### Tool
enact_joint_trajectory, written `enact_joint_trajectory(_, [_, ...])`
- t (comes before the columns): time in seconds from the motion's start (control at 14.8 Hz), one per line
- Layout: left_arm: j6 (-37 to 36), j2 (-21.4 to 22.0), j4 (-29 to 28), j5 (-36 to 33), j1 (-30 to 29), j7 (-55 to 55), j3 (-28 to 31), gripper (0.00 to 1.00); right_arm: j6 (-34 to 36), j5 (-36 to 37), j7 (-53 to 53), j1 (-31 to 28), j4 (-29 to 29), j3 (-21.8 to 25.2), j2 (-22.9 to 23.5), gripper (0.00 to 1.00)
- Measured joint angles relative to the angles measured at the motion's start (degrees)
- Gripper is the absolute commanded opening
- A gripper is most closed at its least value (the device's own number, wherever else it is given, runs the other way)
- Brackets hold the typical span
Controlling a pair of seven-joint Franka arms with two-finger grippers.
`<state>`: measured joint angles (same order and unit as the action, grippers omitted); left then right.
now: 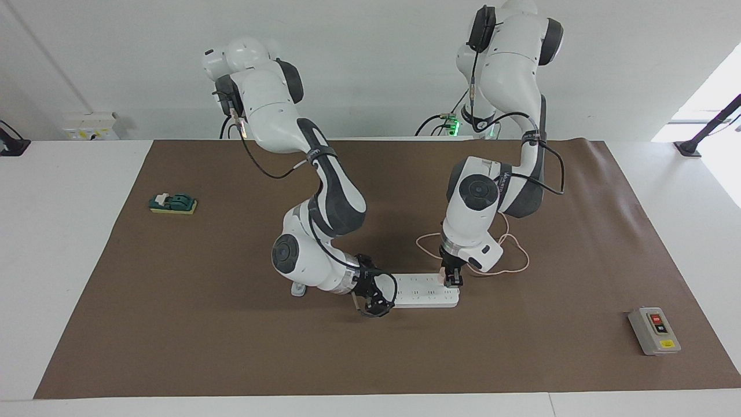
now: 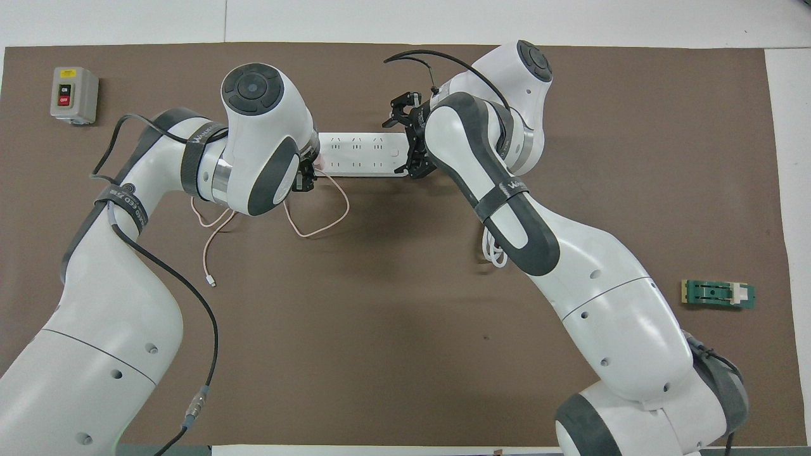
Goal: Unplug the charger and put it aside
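Charger (image 1: 443,277) sits plugged into the strip (image 1: 425,297) at its end toward the left arm. In the facing view the left gripper (image 1: 452,282) stands down over it, jaws either side of the pink cube; whether they have clamped it I cannot tell. The right gripper (image 1: 373,302) is low at the strip's other end, apparently to steady it; its jaws are open. The grasp is the step in hand; next comes a straight upward pull.

In the overhead view the left gripper (image 2: 305,180) covers most of the charger (image 2: 320,163); its cable (image 2: 317,228) loops nearer the robots on the bench (image 2: 380,316). The right gripper (image 2: 412,136) covers the end of the strip (image 2: 358,154).
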<state>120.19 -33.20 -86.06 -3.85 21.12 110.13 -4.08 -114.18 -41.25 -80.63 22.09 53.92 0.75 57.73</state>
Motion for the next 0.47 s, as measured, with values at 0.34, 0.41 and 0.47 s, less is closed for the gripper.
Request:
enact_joint_trajectory(0.34, [0.0, 0.0, 0.0, 0.0, 0.0, 0.0, 0.0, 0.29, -0.6, -0.5, -3.7, 0.4, 0.0, -1.3, 0.1, 1.00])
enact_joint_trajectory(0.41, [0.0, 0.0, 0.0, 0.0, 0.0, 0.0, 0.0, 0.29, -0.6, -0.6, -3.9, 0.2, 0.0, -1.3, 0.3, 1.00])
enact_joint_trajectory(0.47, [0.0, 0.0, 0.0, 0.0, 0.0, 0.0, 0.0, 0.29, -0.6, -1.1, -4.1, 0.0, 0.0, -1.2, 0.5, 1.00])
